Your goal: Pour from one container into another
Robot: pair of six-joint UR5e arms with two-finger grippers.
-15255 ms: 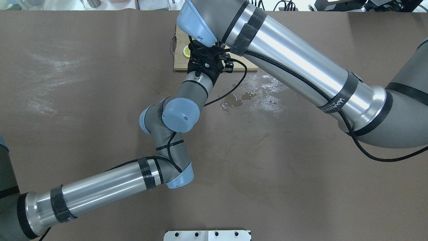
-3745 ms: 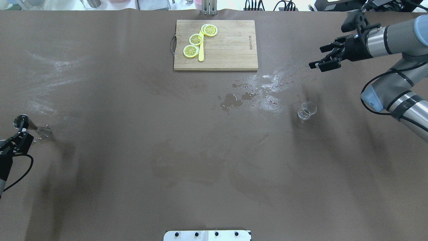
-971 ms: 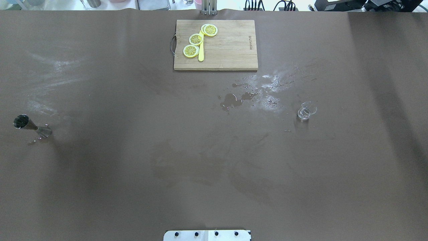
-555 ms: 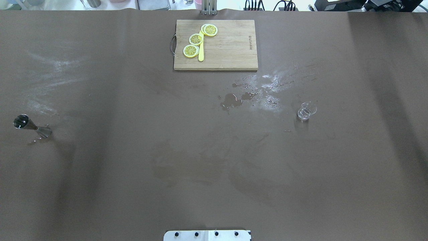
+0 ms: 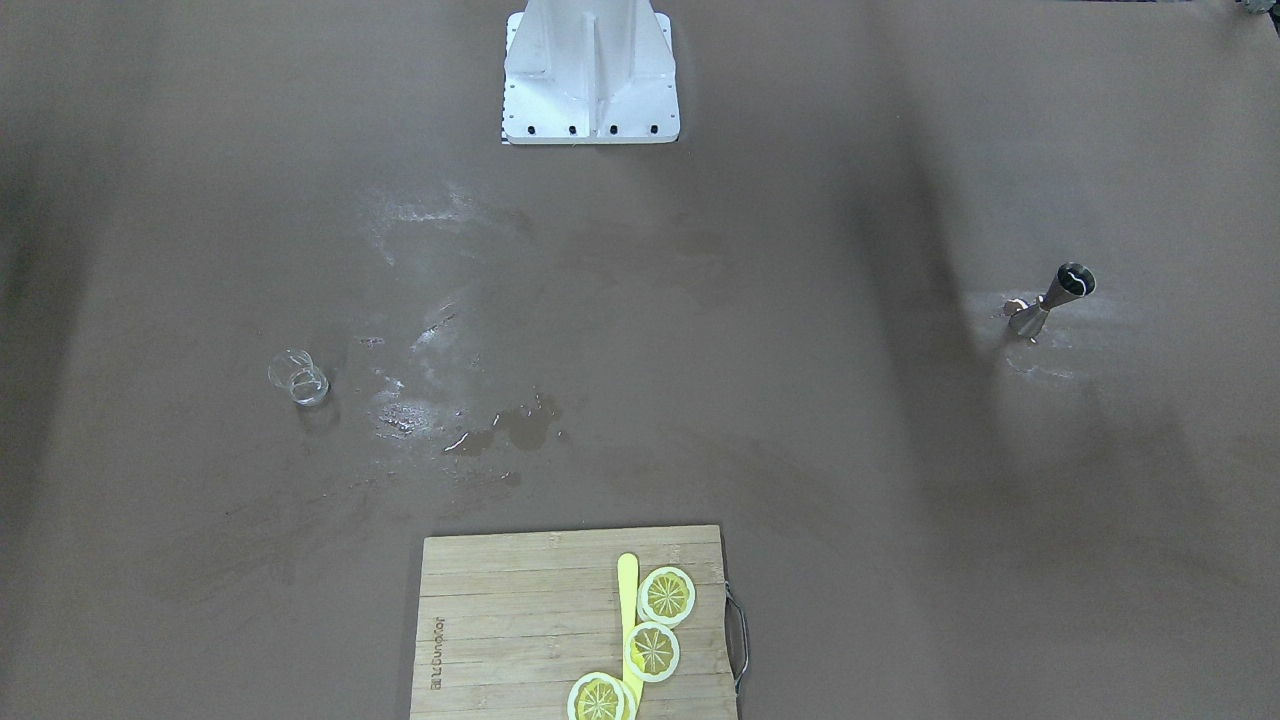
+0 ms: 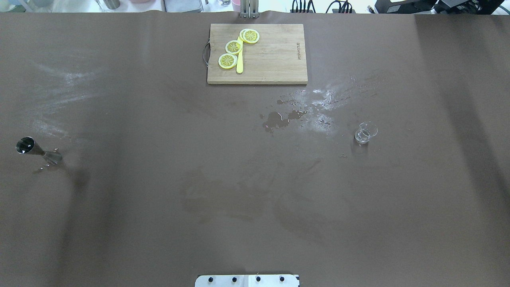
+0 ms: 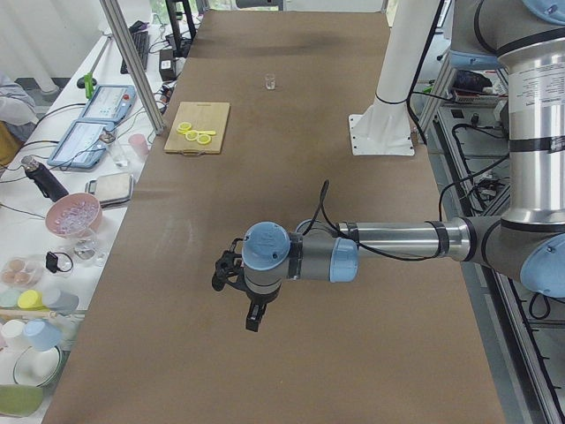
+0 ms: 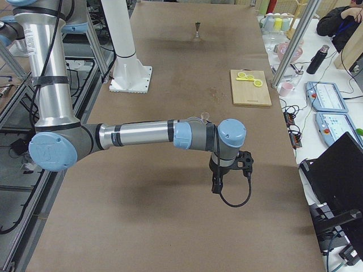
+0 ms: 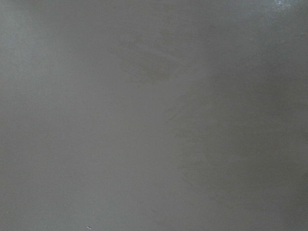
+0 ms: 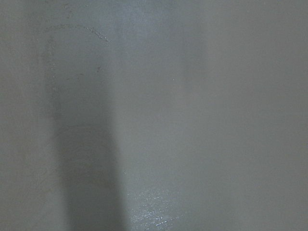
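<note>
The clear glass cup (image 6: 364, 133) stands upright on the right half of the brown table (image 6: 255, 191), also seen in the front view (image 5: 298, 380). The steel jigger (image 6: 38, 150) stands upright at the far left (image 5: 1055, 297), small droplets around its foot. Neither gripper shows in the overhead or front view. In the exterior left view my left gripper (image 7: 226, 272) hangs over bare table at its near end. In the exterior right view my right gripper (image 8: 246, 161) hangs over bare table, nearer the camera than the cup (image 8: 202, 118). I cannot tell whether either is open or shut. Both wrist views show only brown surface.
A wooden cutting board (image 6: 275, 59) with lemon slices (image 6: 233, 47) and a yellow knife lies at the far middle. A wet puddle (image 6: 281, 119) and white smears lie between board and cup. The robot base (image 5: 590, 70) stands at the near edge.
Both arms met over the cutting board, then drew back and left the overhead view. Over the last second the cup and the jigger have not moved.
</note>
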